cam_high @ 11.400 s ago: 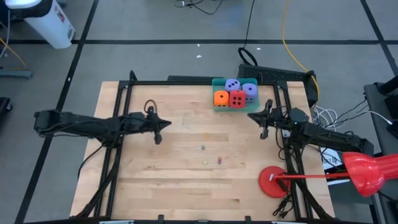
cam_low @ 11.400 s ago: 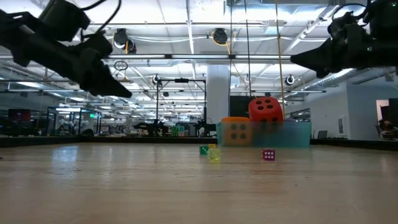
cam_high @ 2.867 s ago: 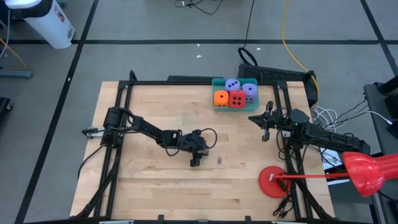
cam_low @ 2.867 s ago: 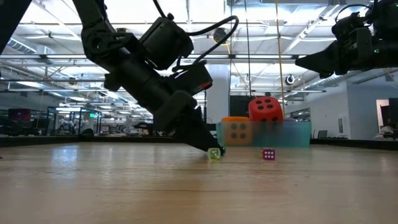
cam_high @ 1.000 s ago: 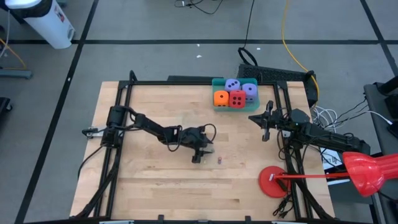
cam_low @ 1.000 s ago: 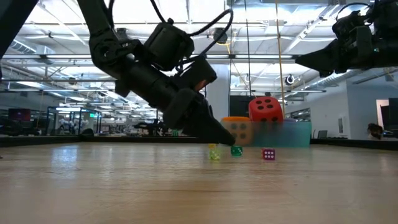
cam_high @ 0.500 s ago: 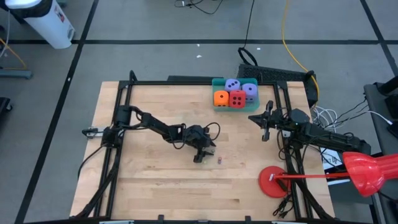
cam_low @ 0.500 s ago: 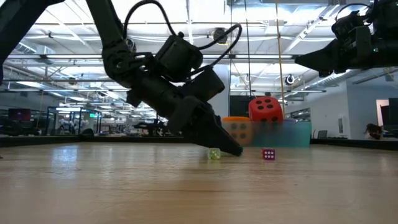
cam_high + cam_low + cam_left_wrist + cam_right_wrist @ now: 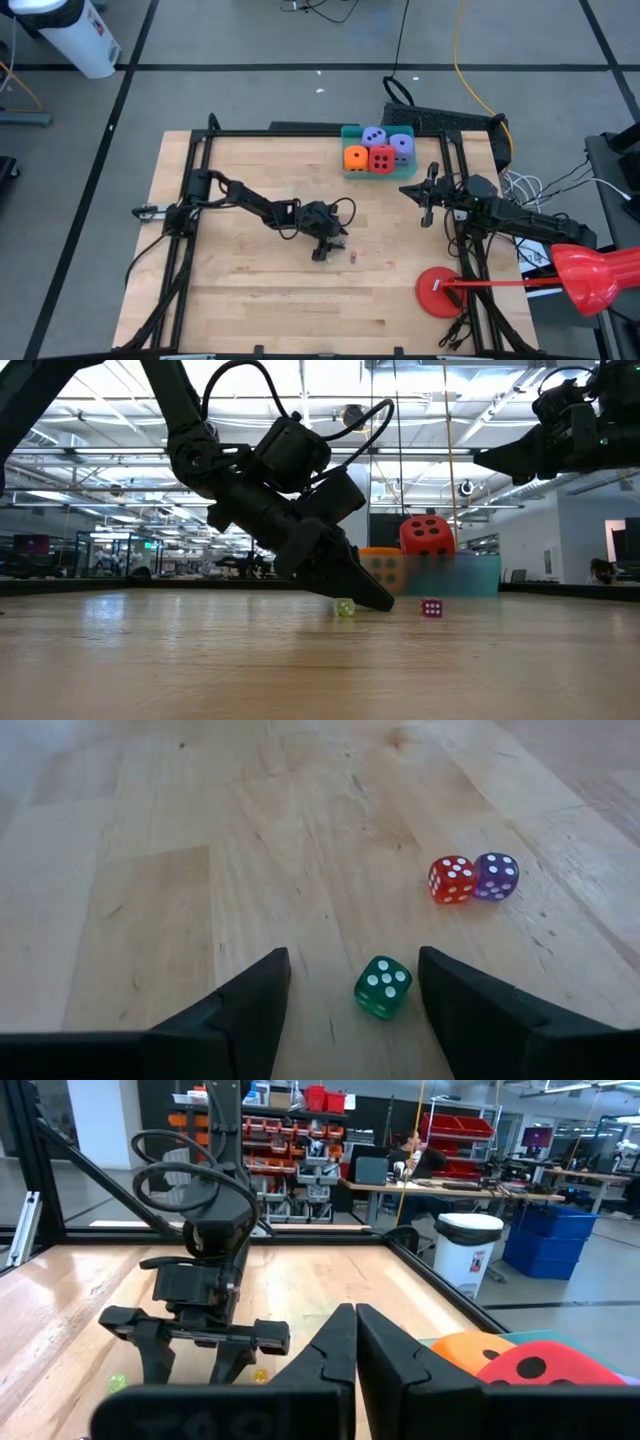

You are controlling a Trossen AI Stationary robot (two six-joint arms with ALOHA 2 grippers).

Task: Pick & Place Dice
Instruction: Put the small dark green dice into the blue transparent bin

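Small translucent dice lie on the wooden table: a green die (image 9: 381,987), and farther off a red die (image 9: 451,879) touching a purple die (image 9: 496,876). A yellow die (image 9: 344,607) lies near them. My left gripper (image 9: 352,965) is open and low over the table's middle (image 9: 322,250). Its fingers stand on either side of the green die, apart from it. Soft big dice, orange (image 9: 355,157), red (image 9: 381,158) and two lavender (image 9: 373,136), sit in a teal tray (image 9: 347,172) at the far edge. My right gripper (image 9: 425,195) is shut and hangs above the table's right side.
A flat red disc (image 9: 437,292) lies near the table's front right corner, with a red lamp head (image 9: 590,275) beyond the right edge. A black frame (image 9: 200,150) borders the table. Bare wood lies left of and in front of the left gripper.
My left gripper has tipped lower toward the table and shifted from the left side to the middle. In the low view its fingers now hide the green die, which showed beside them a second ago. The dice have stayed where they were.
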